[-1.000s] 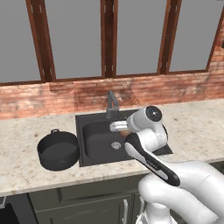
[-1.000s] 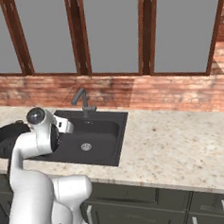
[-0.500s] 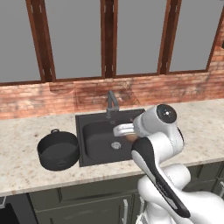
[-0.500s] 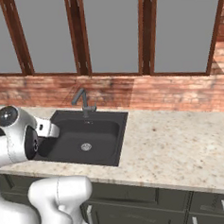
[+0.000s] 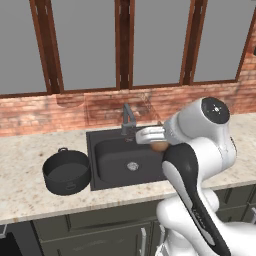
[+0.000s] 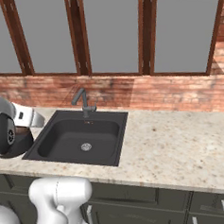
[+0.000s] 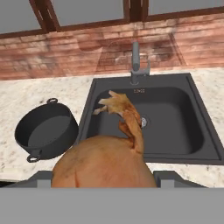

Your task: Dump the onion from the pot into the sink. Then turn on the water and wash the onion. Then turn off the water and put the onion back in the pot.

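1. Above the sink (image 5: 102, 165), near its right rim, I am holding the onion (image 5: 159, 146) between the fingers of my gripper (image 5: 156, 143) — the hand view shows the bulb (image 7: 104, 166) large and close, stem tip pointing out over the basin.
2. The pot (image 5: 66, 171) is standing empty on the counter (image 5: 25, 190) just left of the sink, so I am judging the return trip as the step in hand.
3. I am planning to carry the onion level and high over the pot's rim — releasing only once centred above the opening.

Onion (image 7: 103, 164) hid the gripper's fingertips in hand view; arm covered most of pot (image 6: 21, 139) in right base view.
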